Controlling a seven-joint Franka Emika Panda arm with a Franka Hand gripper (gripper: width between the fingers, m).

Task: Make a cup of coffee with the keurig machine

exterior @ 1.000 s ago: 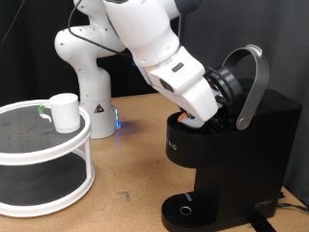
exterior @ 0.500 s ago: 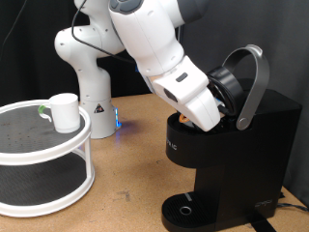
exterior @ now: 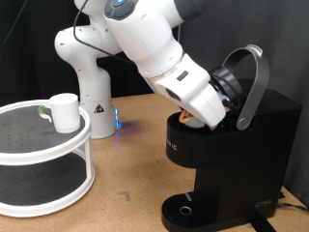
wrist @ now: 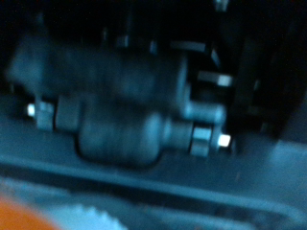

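Note:
The keurig machine [exterior: 237, 159] stands at the exterior view's right, black and boxy, with its silver-grey lid handle [exterior: 253, 77] raised and the lid open. My gripper [exterior: 193, 119] is at the open pod chamber under the lid; its fingers are hidden by the hand and the machine. A small orange-tan bit shows at the hand's tip. The wrist view is blurred and shows only dark parts of the machine [wrist: 134, 105] close up, with an orange patch in one corner. The white mug [exterior: 64, 112] stands upright on a rack, far from the gripper. The round drip tray [exterior: 183, 208] has nothing on it.
The mug's white two-tier round rack [exterior: 43, 150] stands at the exterior view's left. The arm's white base [exterior: 92, 92] with a blue light is behind it. A cable lies at the machine's lower right. The table is brown wood.
The hand has shifted slightly up and to the exterior view's right at the pod chamber. The mug and the machine have not moved.

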